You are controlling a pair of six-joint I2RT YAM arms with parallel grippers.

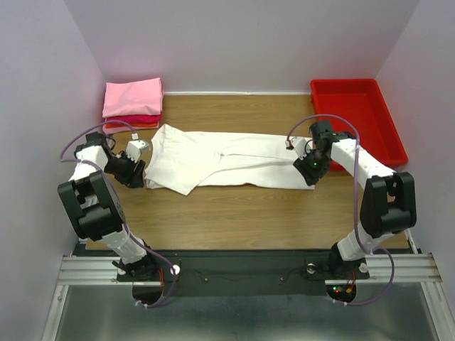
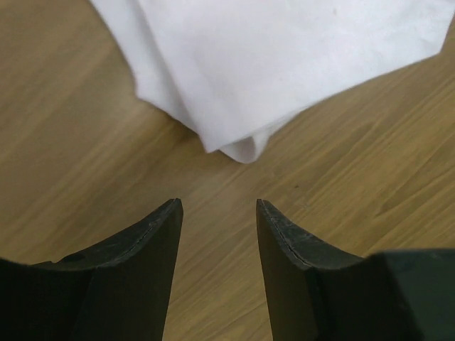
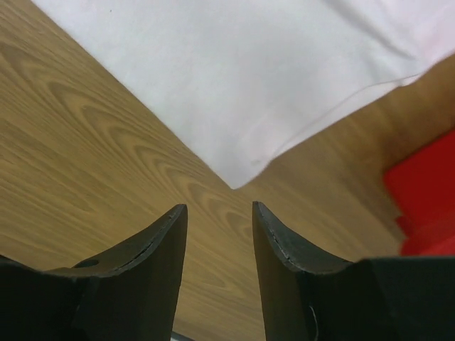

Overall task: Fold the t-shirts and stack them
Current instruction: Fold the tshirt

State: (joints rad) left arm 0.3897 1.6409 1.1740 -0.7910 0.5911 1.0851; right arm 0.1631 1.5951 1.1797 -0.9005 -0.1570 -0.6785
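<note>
White t-shirt lay folded into a long band on the table, its long axis running left to right between the two arms. The folded pink t-shirt sat stacked at the far left corner. Left gripper faced the band's left end and right gripper its right end. Each stood parted and empty, with a cloth corner just ahead of the fingertips, not touching.

The top external camera looks down from above and behind the arm bases over the whole brown wood-grain tabletop. Each wrist camera sits close above it, looking forward past the left gripper or right gripper. All three views share the large white cloth t-shirt, the wrists apparently at opposite ends.
</note>
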